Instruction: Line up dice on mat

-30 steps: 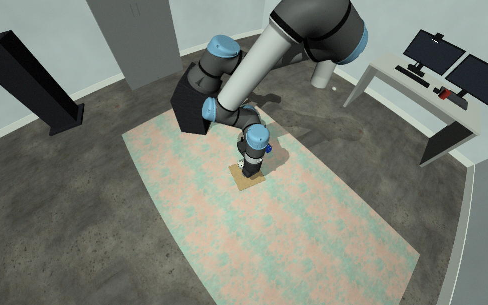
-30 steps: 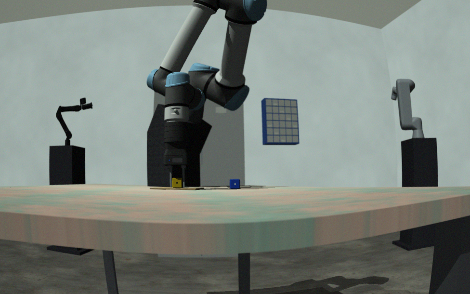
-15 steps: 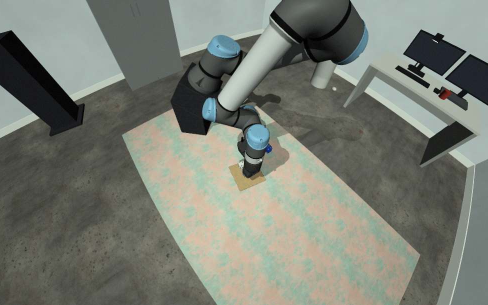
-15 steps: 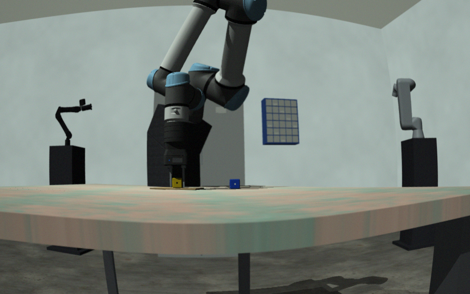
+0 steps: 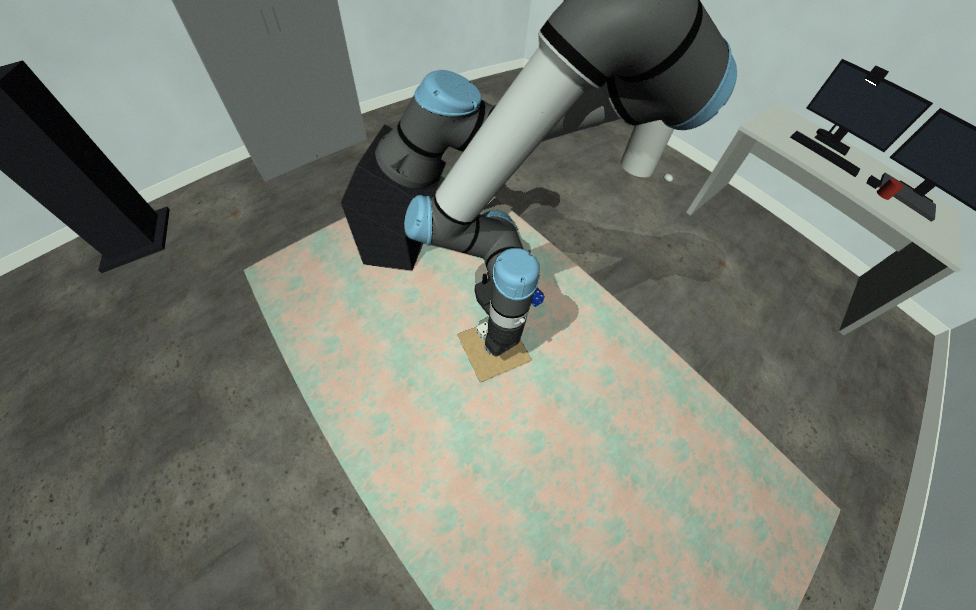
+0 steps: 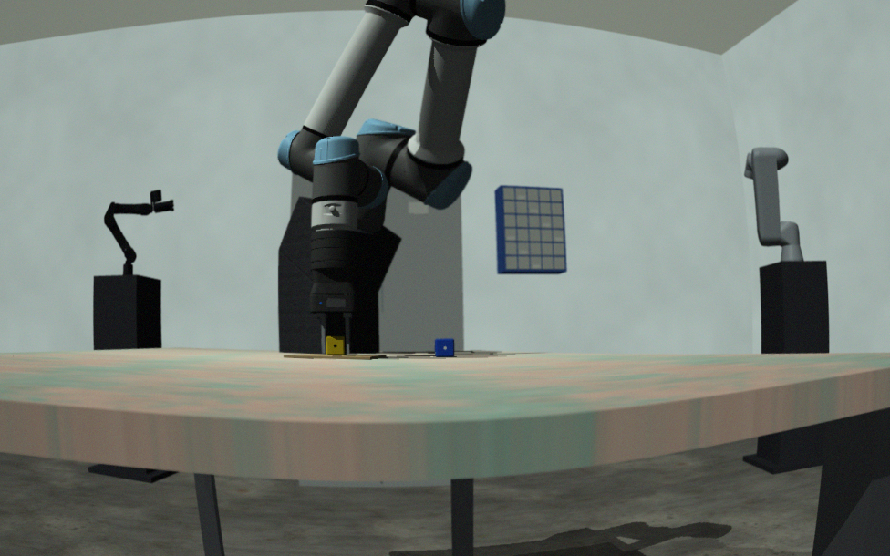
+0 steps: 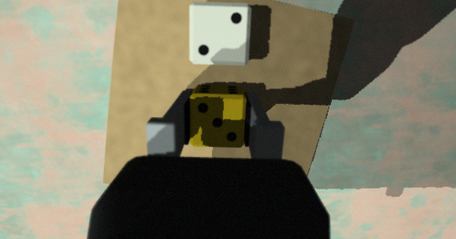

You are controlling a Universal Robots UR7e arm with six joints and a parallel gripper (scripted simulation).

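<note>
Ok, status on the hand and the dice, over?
Hand closed on yellow die, down at the mat. White die on mat just beyond. Blue die off the mat, on table. Nothing seen blocking.
</note>
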